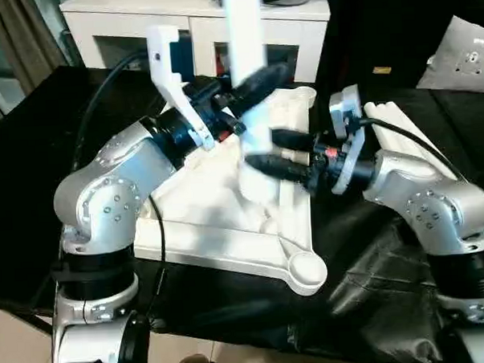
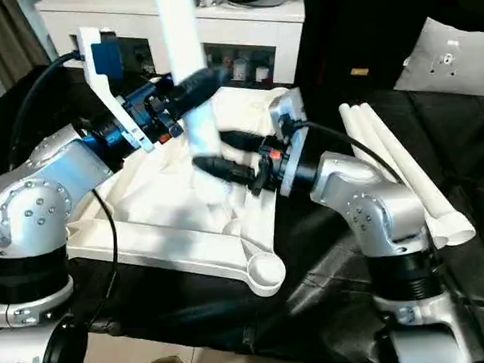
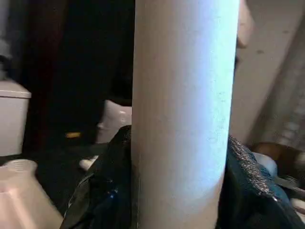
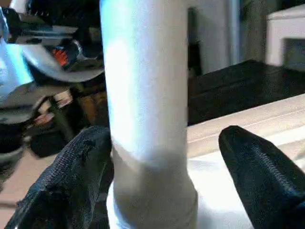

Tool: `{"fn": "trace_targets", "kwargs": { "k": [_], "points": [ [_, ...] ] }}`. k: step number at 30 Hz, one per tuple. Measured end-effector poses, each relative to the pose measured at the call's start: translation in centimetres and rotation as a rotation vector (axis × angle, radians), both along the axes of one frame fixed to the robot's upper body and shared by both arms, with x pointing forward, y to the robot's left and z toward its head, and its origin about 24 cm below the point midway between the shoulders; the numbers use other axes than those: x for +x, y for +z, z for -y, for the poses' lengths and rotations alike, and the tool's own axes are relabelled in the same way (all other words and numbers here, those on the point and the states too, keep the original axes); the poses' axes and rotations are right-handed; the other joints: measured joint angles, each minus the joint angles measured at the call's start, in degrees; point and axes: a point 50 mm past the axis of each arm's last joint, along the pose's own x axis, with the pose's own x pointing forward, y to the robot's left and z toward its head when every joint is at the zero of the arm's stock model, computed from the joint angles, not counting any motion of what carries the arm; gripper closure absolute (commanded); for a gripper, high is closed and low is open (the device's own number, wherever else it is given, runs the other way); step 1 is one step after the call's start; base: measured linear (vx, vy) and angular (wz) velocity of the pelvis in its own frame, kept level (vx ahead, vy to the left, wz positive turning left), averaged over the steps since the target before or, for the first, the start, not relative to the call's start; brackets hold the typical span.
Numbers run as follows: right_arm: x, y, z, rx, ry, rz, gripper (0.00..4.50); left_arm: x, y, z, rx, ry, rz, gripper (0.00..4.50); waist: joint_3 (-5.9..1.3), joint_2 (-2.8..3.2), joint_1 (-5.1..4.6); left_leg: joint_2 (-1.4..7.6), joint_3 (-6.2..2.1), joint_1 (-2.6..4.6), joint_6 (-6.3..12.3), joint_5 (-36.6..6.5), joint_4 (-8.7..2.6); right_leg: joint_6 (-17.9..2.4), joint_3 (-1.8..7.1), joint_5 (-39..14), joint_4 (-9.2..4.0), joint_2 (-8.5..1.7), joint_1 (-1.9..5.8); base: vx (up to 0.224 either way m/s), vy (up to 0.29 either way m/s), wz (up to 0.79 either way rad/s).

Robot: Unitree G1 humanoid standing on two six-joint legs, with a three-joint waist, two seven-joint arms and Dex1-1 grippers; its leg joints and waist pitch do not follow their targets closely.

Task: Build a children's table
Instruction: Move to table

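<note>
Children's table top, ribbed underside up on the black worktop, centre frame. Upright leg gripped by left gripper for screwing in; right gripper, lower, jaws apart around its base.

White leg is between right claw fingers.

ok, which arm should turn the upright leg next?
Left, probably. The left pincer is clamped around the upright leg, which is held above the upturned table top. The right pincer is low on the leg, one finger standing clear of it.
</note>
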Motion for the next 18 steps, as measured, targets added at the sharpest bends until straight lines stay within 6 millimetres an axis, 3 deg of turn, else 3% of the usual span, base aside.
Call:
{"fn": "trace_targets", "kwargs": {
  "k": [5,15,18],
  "points": [
    [-0.3,0.6,0.1,0.006,0.085,0.009,0.53,-0.2,0.3,0.2,0.036,-0.065,0.022,2.63,-0.01,-0.01,0.11,0.0,0.0,0.03,0.09,0.05,0.01,-0.01,0.0,0.0,0.0,-0.01,0.0,0.0,0.0,0.0],
    [0.3,-0.1,-1.5,-0.078,0.043,0.033,0.53,0.0,-0.7,0.9,0.178,-0.053,0.037,2.63,-0.01,-0.02,0.03,0.0,0.01,0.05,0.08,0.07,0.0,-0.12,0.0,0.07,0.0,-0.01,-0.01,0.0,0.0,0.0],
    [0.4,-0.2,-1.5,-0.094,0.033,0.033,0.89,0.0,-0.7,0.9,0.185,-0.046,0.041,2.63,-0.01,-0.03,0.03,0.0,0.01,0.04,0.07,0.07,0.0,-0.13,0.0,0.08,0.0,-0.01,-0.02,0.0,0.0,0.0]
  ]
}}
